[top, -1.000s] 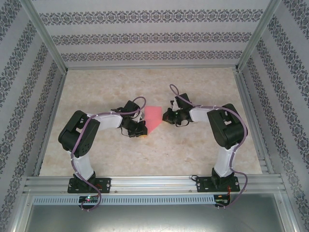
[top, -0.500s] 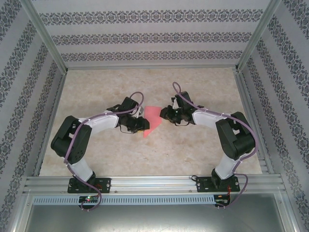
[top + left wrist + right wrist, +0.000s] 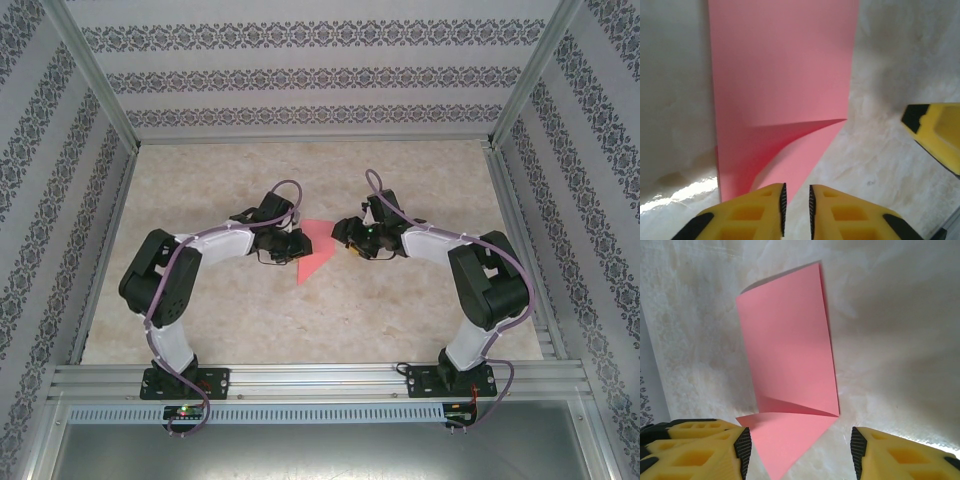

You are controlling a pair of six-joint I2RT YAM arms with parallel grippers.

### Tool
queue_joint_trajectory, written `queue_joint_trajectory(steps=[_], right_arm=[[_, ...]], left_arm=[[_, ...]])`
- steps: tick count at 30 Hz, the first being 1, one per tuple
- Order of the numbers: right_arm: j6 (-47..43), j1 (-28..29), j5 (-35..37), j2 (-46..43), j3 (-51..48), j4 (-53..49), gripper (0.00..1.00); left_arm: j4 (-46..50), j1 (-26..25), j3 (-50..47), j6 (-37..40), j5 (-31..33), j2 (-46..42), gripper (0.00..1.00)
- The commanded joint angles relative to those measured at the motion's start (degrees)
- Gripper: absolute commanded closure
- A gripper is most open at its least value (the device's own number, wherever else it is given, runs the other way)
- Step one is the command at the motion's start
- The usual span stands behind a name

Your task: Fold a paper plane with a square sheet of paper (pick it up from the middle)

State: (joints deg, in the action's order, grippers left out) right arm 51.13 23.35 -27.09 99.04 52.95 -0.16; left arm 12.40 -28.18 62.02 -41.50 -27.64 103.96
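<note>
The square sheet of paper is pink, folded over, and lies on the table between the two grippers. One corner flap stands slightly lifted from the layer under it. A paper plane is out of view. My left gripper sits at the sheet's left edge. In the left wrist view its yellow fingers stand a narrow gap apart with nothing between the pads, over the paper. My right gripper is at the sheet's right side. Its fingers stand wide open above the flap, clear of the paper.
The marble-patterned table is ringed by aluminium rails and patterned walls. The right gripper's yellow fingertip shows at the right of the left wrist view, close to the left gripper.
Both grippers have opened and let go of the paper, which now lies flatter on the table. The left gripper has shifted toward the far side; the right one has risen.
</note>
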Motion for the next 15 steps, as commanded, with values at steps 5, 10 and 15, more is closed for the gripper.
queue_joint_trajectory(steps=[5, 10, 15], right_arm=[[2.72, 1.27, 0.14, 1.57, -2.18, 2.83, 0.46], [6.79, 4.11, 1.97, 2.22, -3.11, 6.48, 0.49], [6.77, 6.26, 4.43, 3.34, -2.26, 3.79, 0.51]], left_arm=[[0.7, -1.09, 0.94, 0.68, 5.76, 3.76, 0.86], [2.26, -2.3, -2.77, -3.42, 8.92, 3.35, 0.91], [-0.58, -3.1, -7.31, -6.28, 12.7, 3.44, 0.91]])
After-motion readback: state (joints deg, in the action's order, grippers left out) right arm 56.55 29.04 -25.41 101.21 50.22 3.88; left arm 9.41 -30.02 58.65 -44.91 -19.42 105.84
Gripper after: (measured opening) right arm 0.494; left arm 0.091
